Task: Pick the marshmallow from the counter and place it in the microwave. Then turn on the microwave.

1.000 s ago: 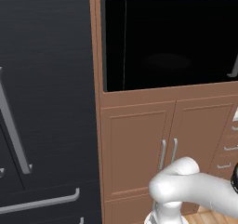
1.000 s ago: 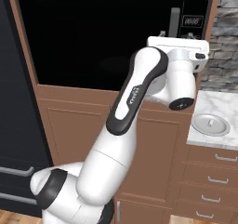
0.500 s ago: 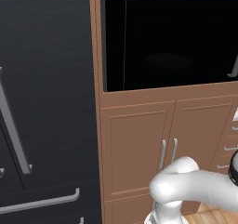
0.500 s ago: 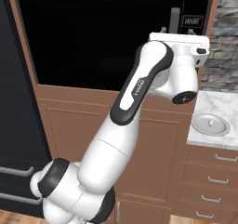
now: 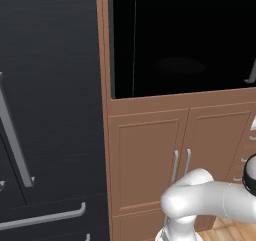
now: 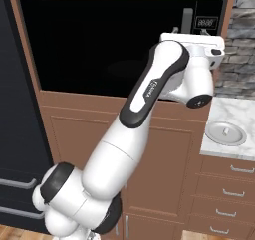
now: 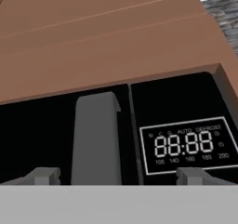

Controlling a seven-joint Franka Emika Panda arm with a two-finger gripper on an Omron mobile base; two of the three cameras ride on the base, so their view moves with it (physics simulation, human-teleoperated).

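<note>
Fridge doors with long grey handles are seen at the left, beside the brown cabinetry in which the microwave is built. The gripper is held up close against the microwave's upper right, jaws spread wide and gripping nothing, with the grey door handle and the digital display framed between the tips. At the right, a round white plate is set on the marble worktop; what looks like the marshmallow stands on the plate.
</note>
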